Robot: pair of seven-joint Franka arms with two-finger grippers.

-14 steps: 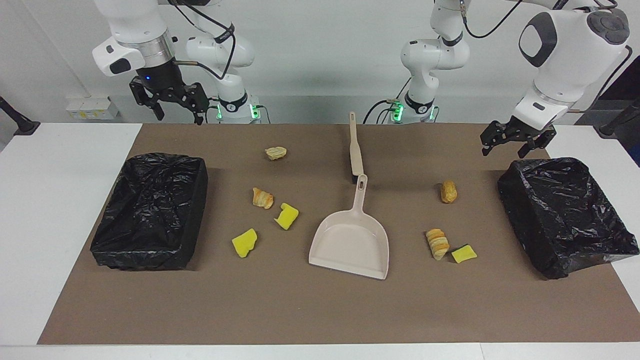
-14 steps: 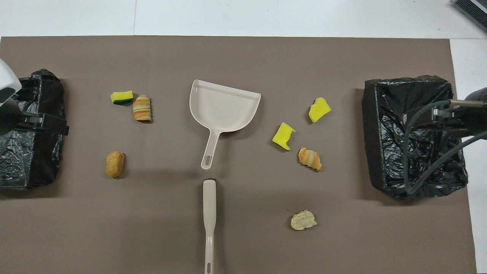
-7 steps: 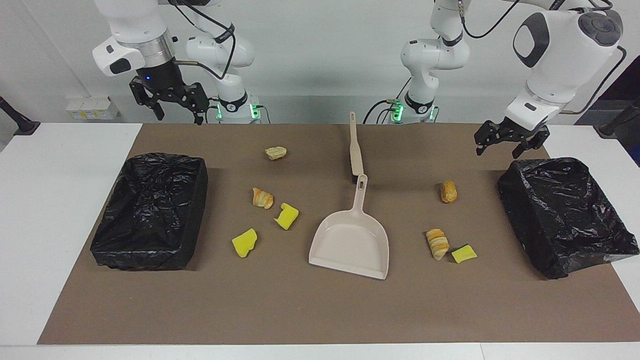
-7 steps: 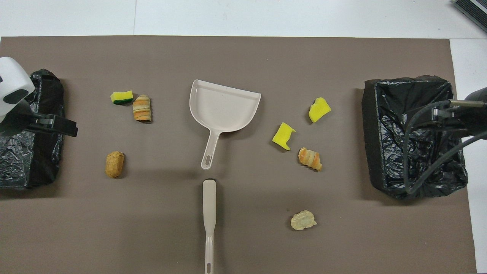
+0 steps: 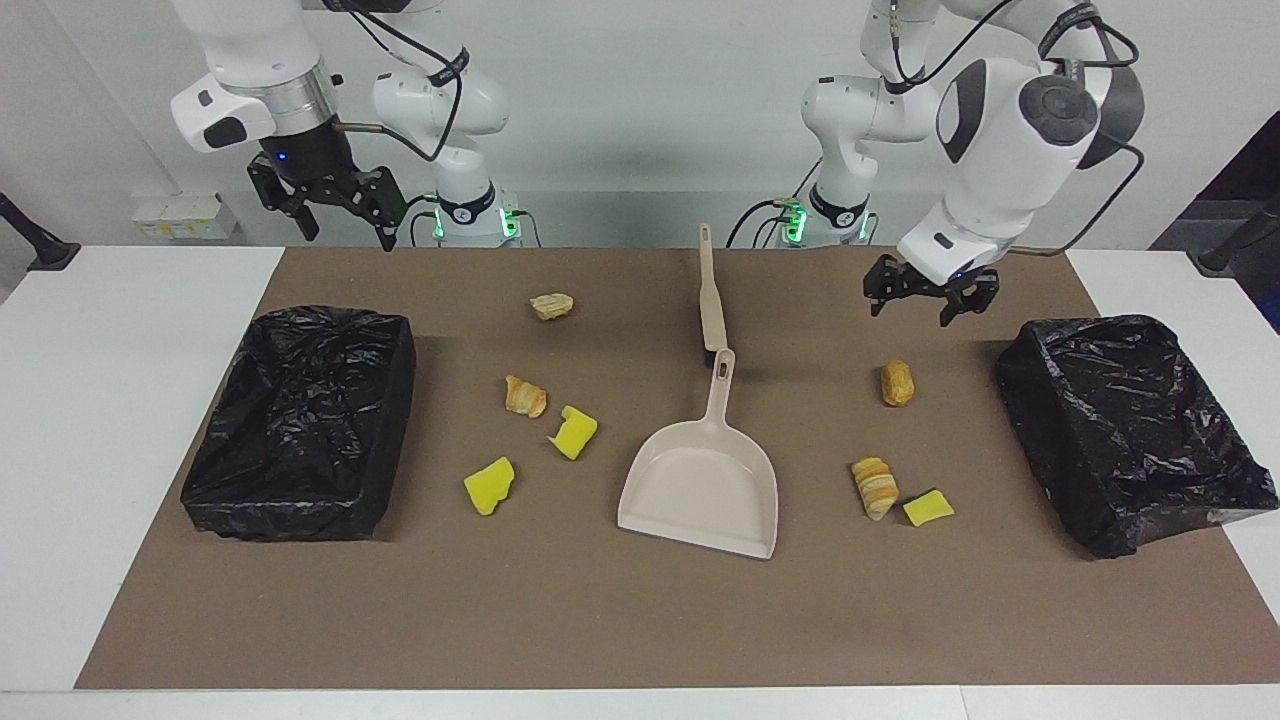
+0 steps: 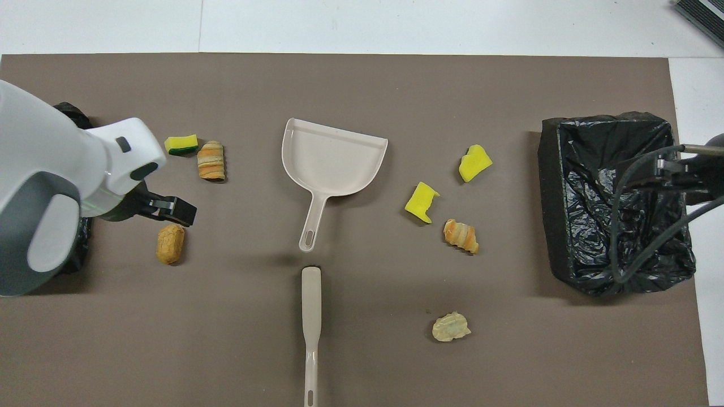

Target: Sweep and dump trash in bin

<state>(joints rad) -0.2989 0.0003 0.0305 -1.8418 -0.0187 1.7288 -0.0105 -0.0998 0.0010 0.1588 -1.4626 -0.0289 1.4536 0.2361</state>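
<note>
The trash lies in two loose groups on the brown mat: a bread roll (image 5: 897, 383), a striped pastry (image 5: 874, 487) and a yellow sponge (image 5: 928, 507) toward the left arm's end; two yellow wedges (image 5: 573, 432) (image 5: 489, 485), a croissant piece (image 5: 526, 396) and a pale chunk (image 5: 552, 305) toward the right arm's end. A beige dustpan (image 5: 700, 490) and brush (image 5: 711, 300) lie mid-mat. A black-lined bin (image 5: 300, 420) (image 5: 1130, 430) stands at each end. My left gripper (image 5: 915, 310) hangs open over the mat by the roll (image 6: 170, 244). My right gripper (image 5: 345, 225) waits open, high up.
The brown mat (image 5: 600, 620) covers most of the white table (image 5: 90, 420). The brush handle (image 6: 311, 322) points at the robots, in line with the dustpan's handle (image 6: 312, 223). The left arm covers most of its end's bin in the overhead view.
My left arm has swung from over its bin toward the middle, and its gripper now hangs over the mat beside the bread roll. The right gripper has stayed high up. Nothing on the mat moved.
</note>
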